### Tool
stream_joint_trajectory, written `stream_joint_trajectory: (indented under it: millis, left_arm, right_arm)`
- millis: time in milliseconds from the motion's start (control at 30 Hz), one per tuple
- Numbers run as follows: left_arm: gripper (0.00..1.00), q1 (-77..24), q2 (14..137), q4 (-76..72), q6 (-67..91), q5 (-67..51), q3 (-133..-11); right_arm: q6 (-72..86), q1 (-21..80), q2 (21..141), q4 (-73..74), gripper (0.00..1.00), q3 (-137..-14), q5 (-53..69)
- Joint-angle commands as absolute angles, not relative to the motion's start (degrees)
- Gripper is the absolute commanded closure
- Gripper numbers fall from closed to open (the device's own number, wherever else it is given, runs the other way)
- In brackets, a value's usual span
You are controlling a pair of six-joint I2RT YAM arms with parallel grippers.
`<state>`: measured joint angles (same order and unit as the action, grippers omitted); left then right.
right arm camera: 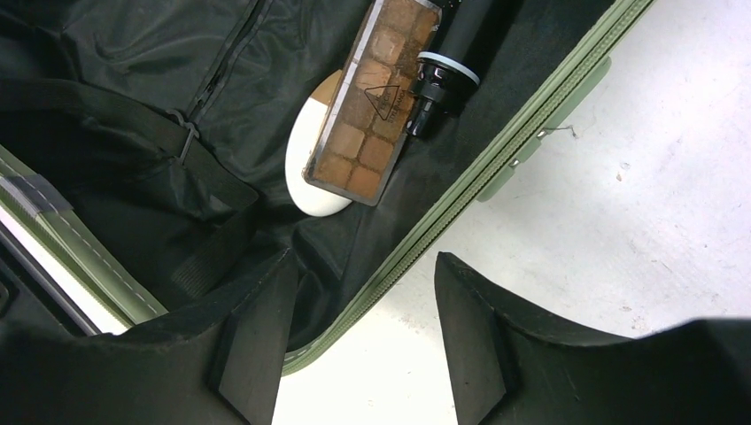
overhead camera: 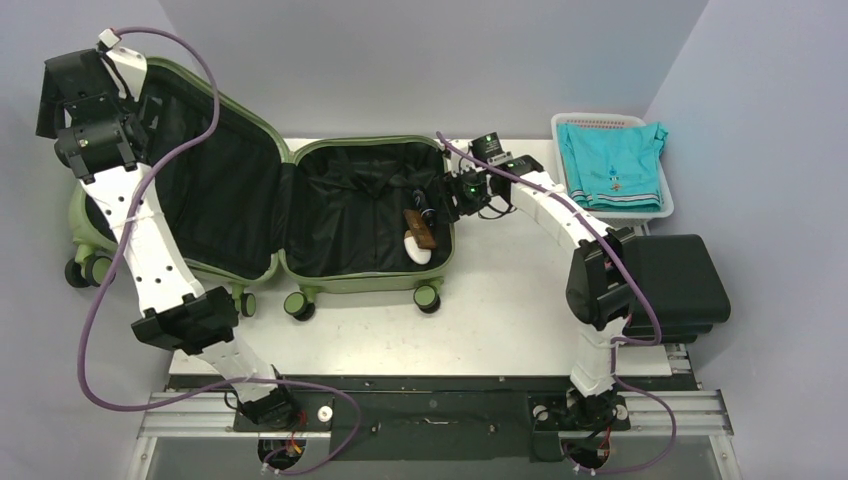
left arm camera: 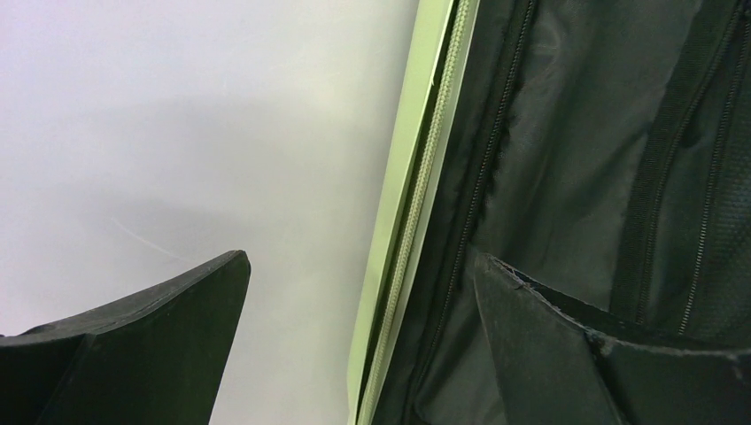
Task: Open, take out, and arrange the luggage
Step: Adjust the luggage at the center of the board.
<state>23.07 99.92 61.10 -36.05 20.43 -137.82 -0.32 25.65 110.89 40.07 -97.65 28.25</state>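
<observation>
White table (overhead camera: 500, 310) bears the open olive-green suitcase (overhead camera: 350, 195); left gripper (left arm camera: 361, 258) and right gripper (right arm camera: 365, 257) each straddle its rim, jaws apart.

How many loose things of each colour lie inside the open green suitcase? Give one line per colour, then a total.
Brown, palette in a clear case: 1
White, oval object partly under the palette: 1
Black, tube with a white ring: 1
Total inside the suitcase: 3
</observation>
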Motion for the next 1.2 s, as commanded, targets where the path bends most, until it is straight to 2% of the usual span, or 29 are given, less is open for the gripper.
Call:
stream_joint_trajectory:
  millis: [0, 33, 67, 167, 500, 600, 667, 733, 933, 1167]
  left_arm:
    - [0.03, 24.5, 101.7, 61.2, -38.8, 19.5, -140.8]
    - [0.02, 24.9, 102.0, 61.3, -38.9, 19.4, -140.9]
    - [0.06, 25.0, 102.5, 61.6, -39.0, 19.1, -140.9]
    - [0.26, 25.3, 102.9, 62.4, -38.8, 18.4, -141.0]
    - [0.64, 25.3, 103.8, 63.9, -38.8, 17.4, -140.2]
    - [0.86, 25.4, 104.2, 63.8, -38.8, 17.6, -140.3]
    - [0.97, 25.4, 104.2, 63.6, -38.6, 17.7, -140.3]
    - [1.00, 25.3, 104.2, 63.4, -38.4, 17.7, -140.4]
    - [1.00, 22.9, 102.0, 62.5, -38.2, 16.5, -139.6]
    - [1.00, 10.6, 94.3, 55.9, -39.9, 22.6, -132.6]
  right_arm:
    - [-0.2, 26.1, 109.7, 37.7, 0.46, -96.9, 27.3]
    - [-0.2, 26.0, 109.7, 37.6, 0.46, -96.7, 27.2]
    - [-0.2, 26.0, 109.8, 37.6, 0.46, -96.6, 27.0]
    - [-0.1, 25.9, 110.0, 37.7, 0.46, -96.6, 26.5]
    - [0.0, 25.4, 110.5, 37.8, 0.48, -96.4, 22.8]
    - [0.7, 25.0, 110.7, 37.3, 0.48, -96.0, 21.2]
    - [1.9, 24.6, 110.9, 37.1, 0.48, -95.9, 20.2]
    - [2.8, 24.2, 110.9, 36.5, 0.49, -95.7, 19.1]
    - [7.8, 20.9, 111.3, 33.3, 0.49, -95.3, 16.6]
    - [6.9, 21.5, 117.4, 35.0, 0.49, -98.9, 13.5]
